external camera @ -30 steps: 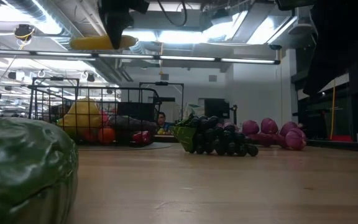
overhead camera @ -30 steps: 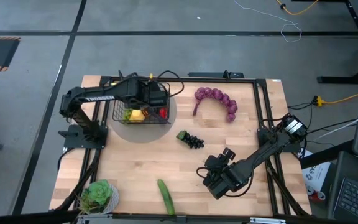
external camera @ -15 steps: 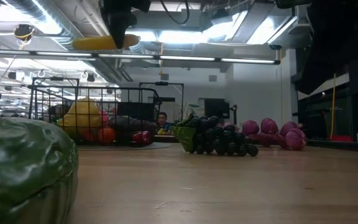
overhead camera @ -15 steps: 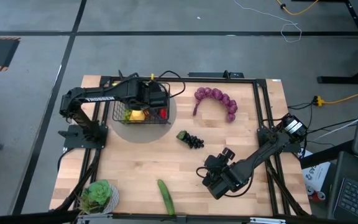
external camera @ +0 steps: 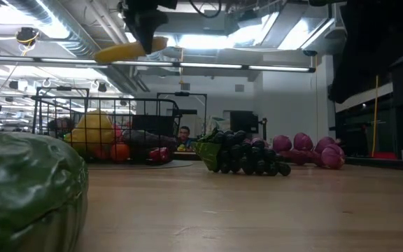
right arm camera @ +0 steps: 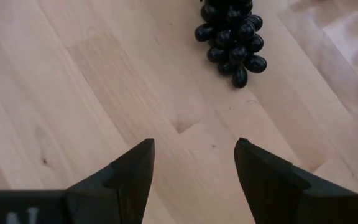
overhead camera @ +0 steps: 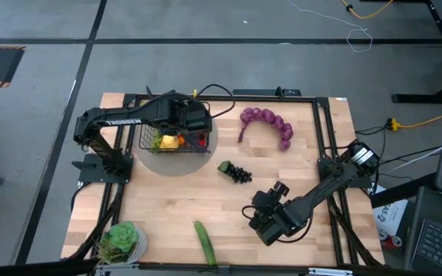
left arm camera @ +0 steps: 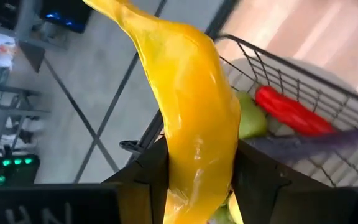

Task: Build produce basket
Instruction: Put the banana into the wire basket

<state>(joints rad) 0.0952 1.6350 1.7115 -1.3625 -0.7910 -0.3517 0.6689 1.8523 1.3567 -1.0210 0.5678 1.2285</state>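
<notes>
One basket (overhead camera: 173, 140), one banana (left arm camera: 194, 118)

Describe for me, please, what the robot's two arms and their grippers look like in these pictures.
Both arms are dark, nearly black, built of jointed segments. The left arm carries pale lettering along its long link, and black cables loop over its wrist. The right arm ends in a blocky wrist. The right gripper has two flat, matte black, wedge-shaped fingers; the left gripper has dark fingers too.
</notes>
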